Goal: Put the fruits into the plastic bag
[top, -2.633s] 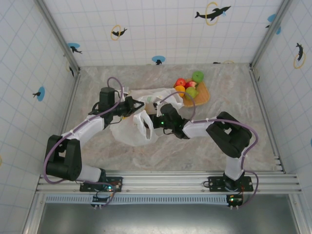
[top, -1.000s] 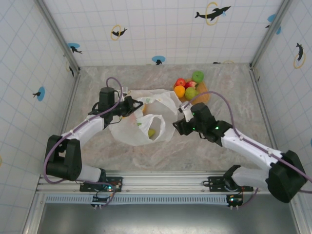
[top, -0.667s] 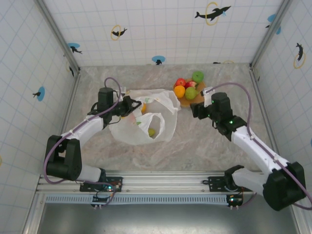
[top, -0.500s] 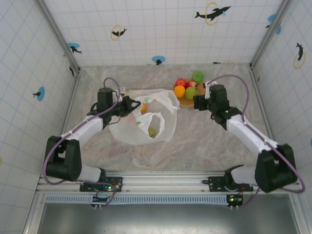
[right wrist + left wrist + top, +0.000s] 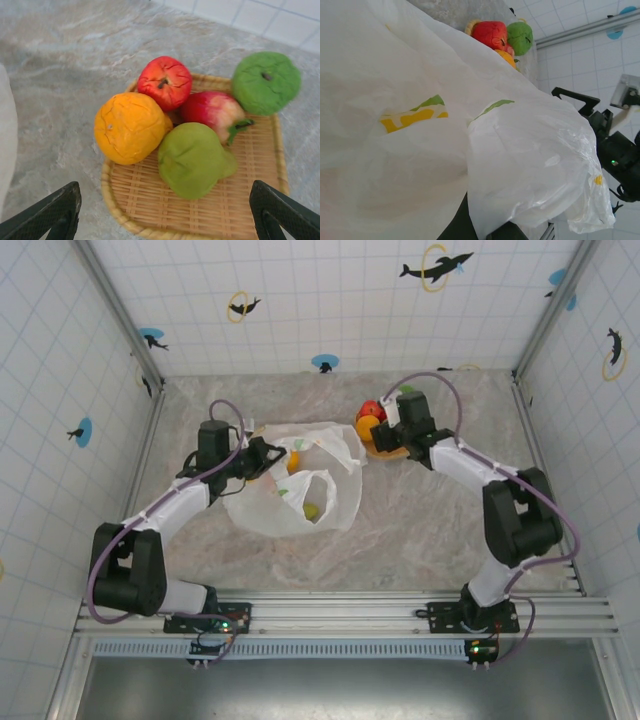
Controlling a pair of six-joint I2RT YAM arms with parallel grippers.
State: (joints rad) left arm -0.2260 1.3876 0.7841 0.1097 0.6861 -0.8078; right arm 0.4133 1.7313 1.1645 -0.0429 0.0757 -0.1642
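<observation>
right claw [image 5: 165,212] swung to fruits [image 5: 192,160] on tray [image 5: 250,200], wide | left claw [image 5: 262,458] clamps plastic bag [image 5: 300,502]

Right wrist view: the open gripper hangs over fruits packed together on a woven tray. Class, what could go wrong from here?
1. The orange, green pear and red apple touch, so the right gripper closing on one may knock a neighbour off the woven tray.
2. The plastic bag lies slack, pinched by the left gripper at one side; a dropped fruit might hit a fold and roll away.
</observation>
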